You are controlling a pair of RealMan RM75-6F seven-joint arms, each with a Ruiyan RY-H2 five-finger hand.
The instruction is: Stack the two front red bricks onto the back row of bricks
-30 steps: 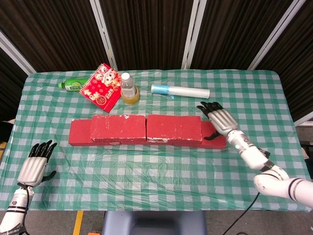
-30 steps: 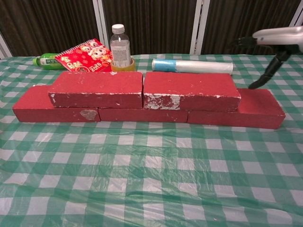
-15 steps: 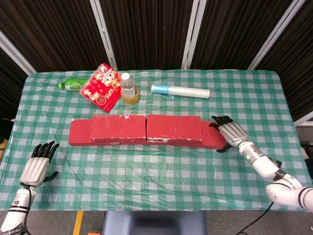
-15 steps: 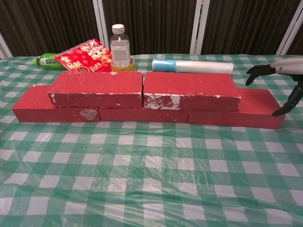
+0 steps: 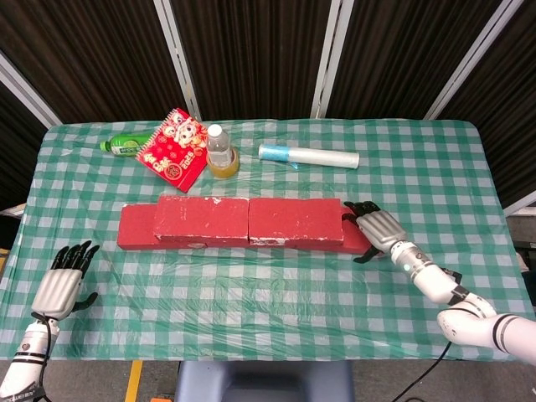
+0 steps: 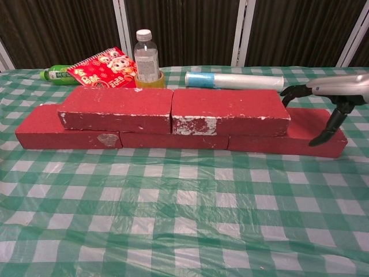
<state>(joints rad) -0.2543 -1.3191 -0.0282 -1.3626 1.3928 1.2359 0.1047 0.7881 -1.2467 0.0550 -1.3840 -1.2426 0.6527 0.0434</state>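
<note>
The left hand (image 5: 59, 287) rests at the lower left, fingers apart, holding nothing. The right hand (image 5: 374, 226), fingers spread, reaches over the bottom row's right end. Two red bricks (image 5: 249, 219) sit on the back row (image 6: 173, 139), mid-frame.

no legible text, red booklet (image 5: 173, 151) print too small to read
</note>
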